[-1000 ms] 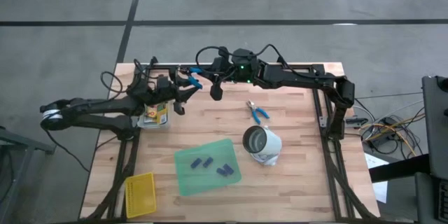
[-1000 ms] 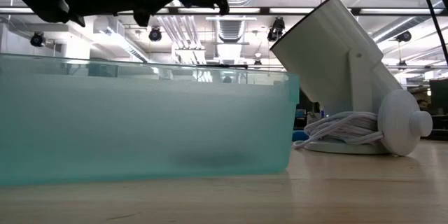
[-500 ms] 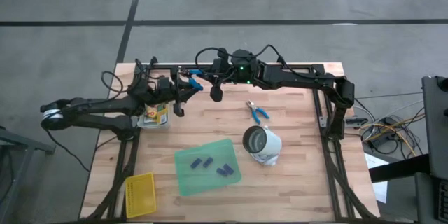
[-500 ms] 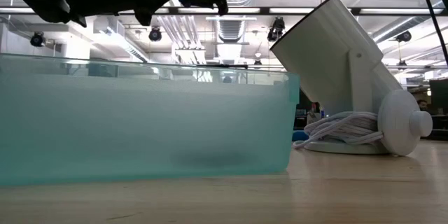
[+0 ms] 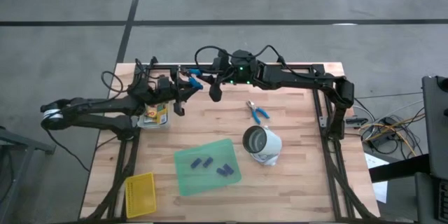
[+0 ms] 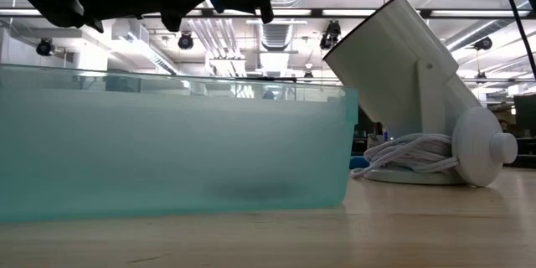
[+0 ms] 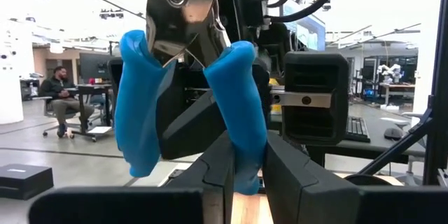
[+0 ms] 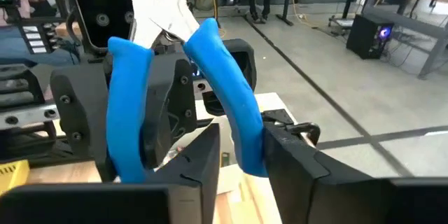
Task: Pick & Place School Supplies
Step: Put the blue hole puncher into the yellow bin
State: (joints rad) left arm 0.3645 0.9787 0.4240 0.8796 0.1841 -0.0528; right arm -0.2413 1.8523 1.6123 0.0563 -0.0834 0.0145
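I have both arms raised over the far edge of the worktop (image 5: 301, 154), meeting on one blue-handled tool (image 5: 192, 78), which hangs in the air between them. In the left wrist view, the left end effector (image 7: 246, 150) is closed on one blue handle leg, with the metal pivot and head standing up beyond its fingers. In the right wrist view, the right end effector (image 8: 241, 140) is opening around a blue handle leg. I can't tell whether they share one leg or have one each. I read this as a handover, or a re-grip between the arms. The tool should be light and rigid, but hinged. If it is held by a single leg, the free leg can swing and the weight of the metal head can twist it in the pads. The coated handles look grippy and the bare metal slick, so I'd keep hold low on the handle and release one side slowly. The second blue-handled tool (image 5: 257, 112) lies on the worktop near a white lamp-like object (image 5: 262, 145). A crayon box (image 5: 155, 115) sits under the left arm, and the purple-blue pieces (image 5: 203, 162) rest in the green bin (image 5: 189, 182). The yellow basket (image 5: 140, 194) is at the near left corner.
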